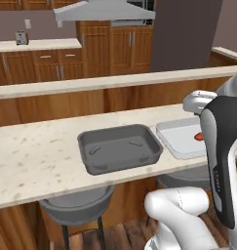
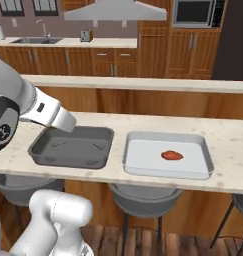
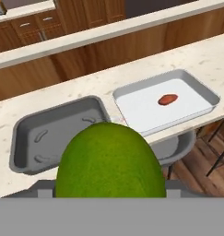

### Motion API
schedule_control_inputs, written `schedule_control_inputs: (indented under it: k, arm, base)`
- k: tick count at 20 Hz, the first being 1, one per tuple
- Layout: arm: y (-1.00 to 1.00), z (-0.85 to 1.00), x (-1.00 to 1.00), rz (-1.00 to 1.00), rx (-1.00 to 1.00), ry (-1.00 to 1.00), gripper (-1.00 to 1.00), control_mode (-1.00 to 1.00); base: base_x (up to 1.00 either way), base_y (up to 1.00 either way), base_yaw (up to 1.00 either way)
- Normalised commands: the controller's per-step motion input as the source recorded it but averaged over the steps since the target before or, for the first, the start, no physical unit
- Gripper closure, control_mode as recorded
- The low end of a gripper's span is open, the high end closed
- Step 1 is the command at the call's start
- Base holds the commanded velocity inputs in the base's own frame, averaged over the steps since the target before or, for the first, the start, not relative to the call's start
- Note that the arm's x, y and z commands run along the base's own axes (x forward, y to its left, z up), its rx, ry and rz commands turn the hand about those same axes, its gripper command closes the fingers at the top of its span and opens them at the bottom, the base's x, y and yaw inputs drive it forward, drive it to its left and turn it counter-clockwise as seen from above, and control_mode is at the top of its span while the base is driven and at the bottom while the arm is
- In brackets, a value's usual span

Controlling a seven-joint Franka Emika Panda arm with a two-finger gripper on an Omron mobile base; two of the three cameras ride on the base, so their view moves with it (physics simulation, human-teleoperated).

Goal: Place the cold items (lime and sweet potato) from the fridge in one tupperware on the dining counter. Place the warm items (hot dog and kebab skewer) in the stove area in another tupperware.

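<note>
Your hand [image 3: 111, 196] is holding the lime [image 3: 109, 159]. In the hand view the big green lime sits right in front of the camera, low in the middle, and it hides the finger tips, so you can only judge that the jaws are closed around it, about as wide as the fruit.

Ahead of the hand and below it lies the worktop [image 3: 196, 60] with 2 tubs on it. The white tub [image 3: 203, 94] is ahead and a little to the right of the hand. It already has 1 small reddish thing [image 3: 168, 99] lying in its middle, which looks like the sweet potato. The grey tub [image 3: 26, 124] is ahead and to the left of the hand, just beside the white one, and nothing lies in it.

The lime is a cold item, so it should go with the sweet potato. That means your way is forward, down and to the right, not left. The white tub's long side runs across your path, so you have plenty of room sideways.

The hand looks well above the worktop and short of the tub's near rim. Bring it over the bare white floor of the tub, beside the reddish thing, before you let go. If you let go too early, the round lime may roll off the worktop.
</note>
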Motion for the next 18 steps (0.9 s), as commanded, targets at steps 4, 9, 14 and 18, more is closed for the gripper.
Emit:
schedule_control_inputs:
  k: [4,9,14,18]
  arm:
    - [0.0,0.0,0.0,0.0,0.0,0.0,1.0,1.0]
    - [0.0,0.0,0.0,0.0,0.0,0.0,1.0,1.0]
    - [0.0,0.0,0.0,0.0,0.0,0.0,1.0,1.0]
    - [-0.04,-0.29,0.42,0.15,0.04,0.12,1.0,-1.0]
  base:
    - [0.36,-1.0,0.04]
    - [0.69,-0.77,0.28]
    - [0.97,-0.11,0.32]
    - [0.43,0.0,0.14]
